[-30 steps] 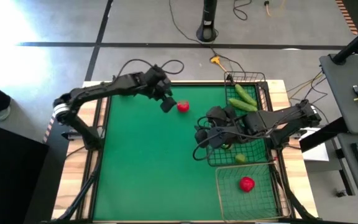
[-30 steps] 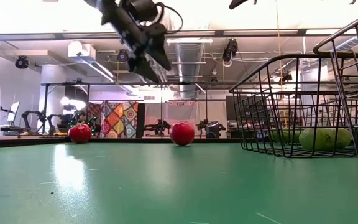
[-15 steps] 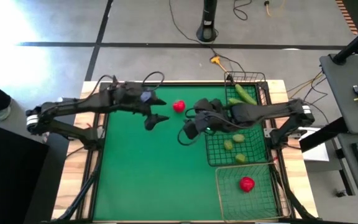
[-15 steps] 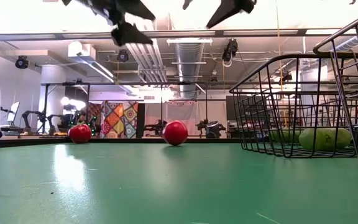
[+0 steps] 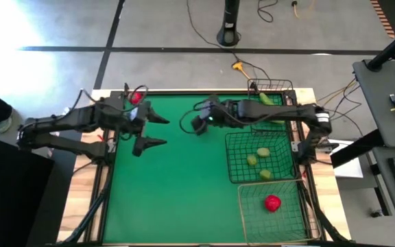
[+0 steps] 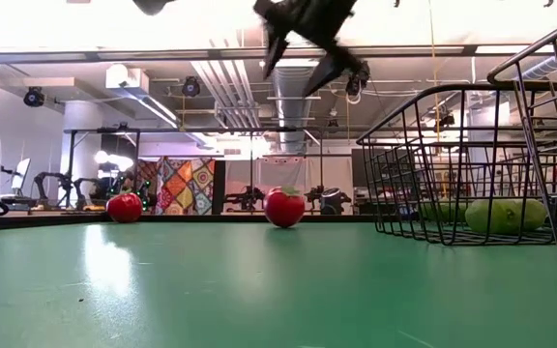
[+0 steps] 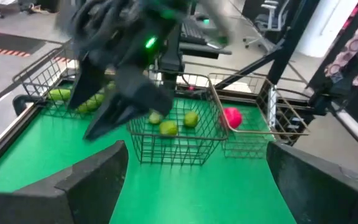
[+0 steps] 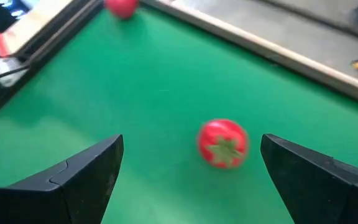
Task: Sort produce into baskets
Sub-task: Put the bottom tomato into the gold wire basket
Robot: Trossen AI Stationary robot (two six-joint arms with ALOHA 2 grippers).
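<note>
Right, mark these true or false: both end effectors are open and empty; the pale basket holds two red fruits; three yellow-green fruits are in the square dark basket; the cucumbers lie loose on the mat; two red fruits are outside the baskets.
1. The left end effector and the right end effector are open and empty. True.
2. The pale basket holds two red fruits. False: it holds one red fruit.
3. Three yellow-green fruits lie in the square dark basket. True.
4. The cucumbers lie loose on the mat. False: they are in the narrow dark basket.
5. Two red fruits sit on the mat outside the baskets. True: one below the right end effector, another near the far left corner.
</note>
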